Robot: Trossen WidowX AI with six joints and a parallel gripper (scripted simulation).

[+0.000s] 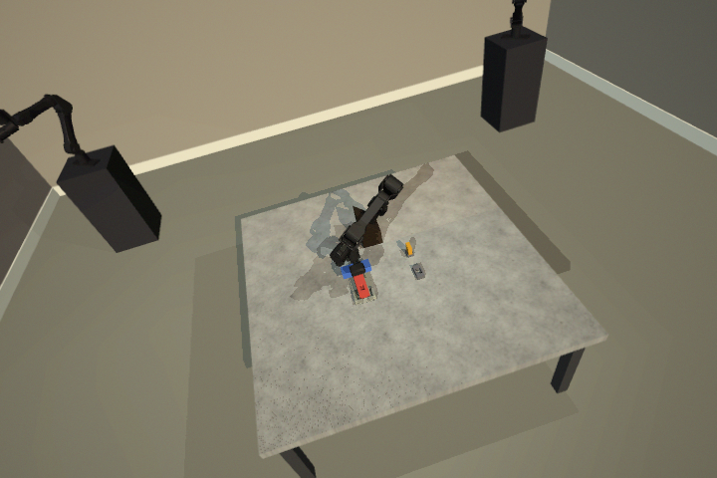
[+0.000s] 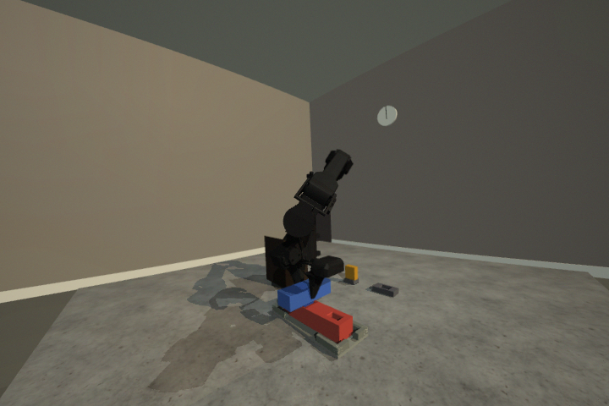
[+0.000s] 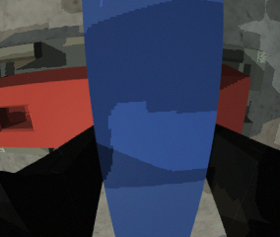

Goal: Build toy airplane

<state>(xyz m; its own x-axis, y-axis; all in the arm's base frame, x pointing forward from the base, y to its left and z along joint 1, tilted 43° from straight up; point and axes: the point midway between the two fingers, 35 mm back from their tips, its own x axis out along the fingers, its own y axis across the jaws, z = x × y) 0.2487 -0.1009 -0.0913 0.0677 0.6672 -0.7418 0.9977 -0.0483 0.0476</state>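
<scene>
Exterior view: the jig's grey-green cradle (image 2: 329, 345) (image 1: 356, 301) (image 3: 19, 53), lower centre of the frame, contains the red fuselage (image 2: 315, 318) (image 1: 361, 285) (image 3: 56, 111), lying lengthwise within its rails; full seating cannot be confirmed. The fuselage's long axis slopes from centre toward the lower right, with one open square socket visible near the lower-right end. The gripper (image 2: 313, 282) (image 1: 357, 269) (image 3: 151, 128) is clamped on the blue wing (image 2: 293, 298) (image 1: 347, 272) (image 3: 155, 133), found at lower centre, across the fuselage's upper-left end. The wing's long axis runs from lower left to upper right, crosswise to the fuselage; its tab is hidden and engagement cannot be determined. Right of centre, the orange tail fin (image 2: 351, 272) (image 1: 408, 248) stands upright in a small dark holder (image 2: 351, 281). Farther right lies a dark grey block with a recess (image 2: 391, 292) (image 1: 418, 275), containing nothing discernible. In the wrist view, the wing runs vertically through the centre, the fuselage horizontally beneath it
</scene>
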